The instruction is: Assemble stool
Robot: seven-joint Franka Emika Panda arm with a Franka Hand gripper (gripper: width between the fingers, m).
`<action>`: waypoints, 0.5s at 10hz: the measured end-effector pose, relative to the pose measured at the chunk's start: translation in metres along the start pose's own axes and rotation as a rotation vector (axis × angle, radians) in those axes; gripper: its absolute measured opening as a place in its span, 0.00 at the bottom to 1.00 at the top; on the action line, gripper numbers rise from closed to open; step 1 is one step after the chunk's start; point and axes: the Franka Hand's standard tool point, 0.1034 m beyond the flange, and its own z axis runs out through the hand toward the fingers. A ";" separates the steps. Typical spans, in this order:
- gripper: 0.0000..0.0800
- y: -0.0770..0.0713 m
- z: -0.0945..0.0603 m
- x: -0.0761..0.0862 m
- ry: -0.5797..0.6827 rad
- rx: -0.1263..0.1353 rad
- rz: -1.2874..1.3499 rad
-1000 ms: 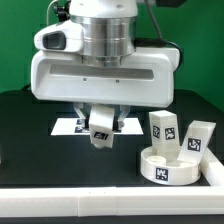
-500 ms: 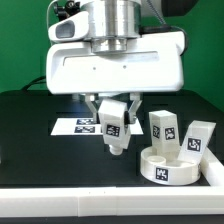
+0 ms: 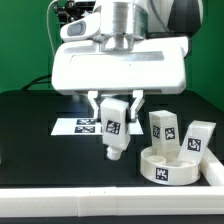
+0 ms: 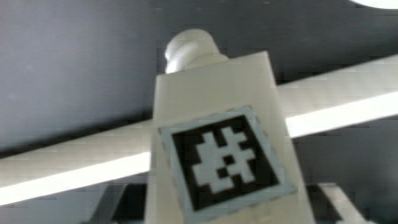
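Above the black table [image 3: 40, 150], the gripper [image 3: 113, 108] clamps a chunky white plastic leg block [image 3: 112, 130], tilted, its rounded peg end pointing down. A black-and-white square tag marks its smooth face. The marker board [image 3: 78, 127] lies partly hidden behind it. At the exterior view's right, the ring-shaped seat disc [image 3: 168, 165] holds two leg blocks [image 3: 165, 129].

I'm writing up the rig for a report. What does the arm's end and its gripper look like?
The gripper has a wide, boxy white body with rounded corners and two short light fingers beneath. Above it sits a ribbed silver-grey metal cylinder, with dark hardware and cabling behind. No markings are visible on the housing.
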 end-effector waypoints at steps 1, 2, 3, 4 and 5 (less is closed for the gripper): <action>0.40 -0.007 -0.004 0.003 0.029 0.017 0.002; 0.40 -0.018 -0.006 0.002 0.042 0.033 0.000; 0.40 -0.026 -0.007 0.002 0.044 0.043 0.000; 0.40 -0.026 -0.007 0.002 0.043 0.042 -0.003; 0.40 -0.025 -0.007 0.001 0.042 0.042 -0.003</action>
